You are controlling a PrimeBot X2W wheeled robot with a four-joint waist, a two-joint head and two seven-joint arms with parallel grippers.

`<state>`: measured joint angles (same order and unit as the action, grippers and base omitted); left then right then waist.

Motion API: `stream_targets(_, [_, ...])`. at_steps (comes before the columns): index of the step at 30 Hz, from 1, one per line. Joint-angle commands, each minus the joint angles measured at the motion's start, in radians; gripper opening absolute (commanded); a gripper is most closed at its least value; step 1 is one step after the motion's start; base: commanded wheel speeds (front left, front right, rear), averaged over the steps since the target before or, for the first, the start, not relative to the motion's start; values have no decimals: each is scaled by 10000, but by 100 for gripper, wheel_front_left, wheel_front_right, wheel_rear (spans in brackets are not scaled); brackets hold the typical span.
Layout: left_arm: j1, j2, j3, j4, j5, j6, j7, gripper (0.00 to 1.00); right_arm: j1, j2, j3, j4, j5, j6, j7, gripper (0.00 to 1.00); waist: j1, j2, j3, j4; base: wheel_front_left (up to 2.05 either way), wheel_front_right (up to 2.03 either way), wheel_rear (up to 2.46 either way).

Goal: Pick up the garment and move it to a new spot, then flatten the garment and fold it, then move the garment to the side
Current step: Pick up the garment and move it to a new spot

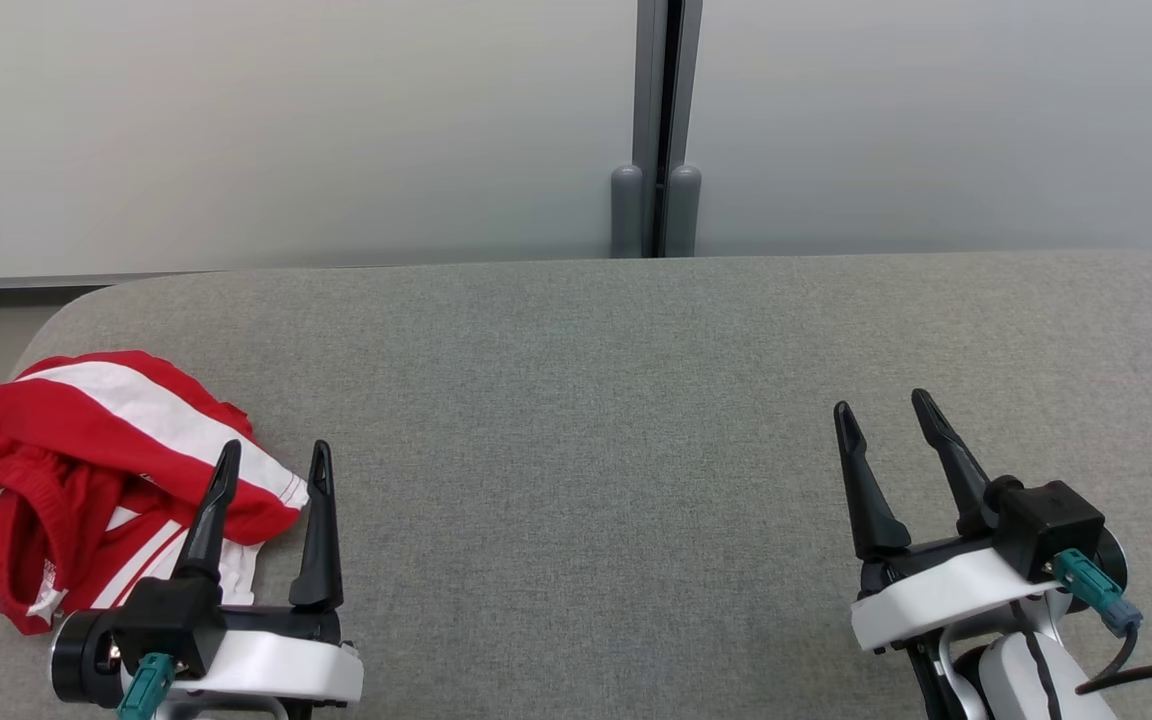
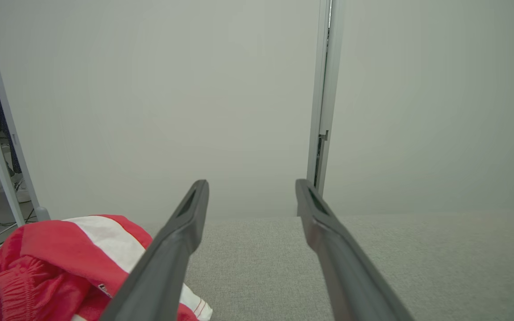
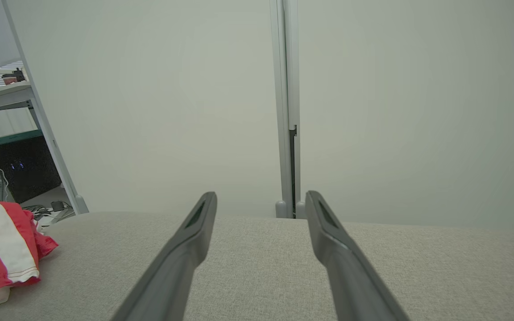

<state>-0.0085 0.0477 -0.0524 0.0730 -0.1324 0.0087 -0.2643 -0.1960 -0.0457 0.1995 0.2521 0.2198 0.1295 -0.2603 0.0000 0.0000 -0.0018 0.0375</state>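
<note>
1. Garment (image 1: 86, 470) lies crumpled, lower left of the head view, by the table (image 1: 576, 420) edge.
2. Left gripper (image 1: 276, 447) and right gripper (image 1: 881, 402) gape empty.
3. Risk: a shallow pinch could slip, dropping it off that edge.

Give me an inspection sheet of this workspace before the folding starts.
Surface: grey fabric-covered table, flat.
Job's things: red and white garment, crumpled at the table's left end, not yet picked up.
Clutter: nothing seen.
Grippers: left gripper open beside the garment, holding nothing; right gripper open over bare table.
Cables: teal plug with a black lead at the right wrist; loose wires on the floor beyond the table.
Surroundings: pale partition panels; shelving to the left.
</note>
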Motion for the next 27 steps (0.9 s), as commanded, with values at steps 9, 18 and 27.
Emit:
stream_targets(9, [-84,50,48,430,-301,-53,-3,100,-13,-86,7,41,26,22,-75,100,0,0,-21,66,0,0,0])
stream_targets(18, [-170,50,26,980,-509,-106,-3,100,65,-86,84,67,58,22,-75,100,0,0,-84,228,0,0,0])
stream_targets(27, [-202,49,198,1310,-455,-115,-3,100,197,-83,272,85,203,22,-72,100,0,0,-215,756,0,0,0])
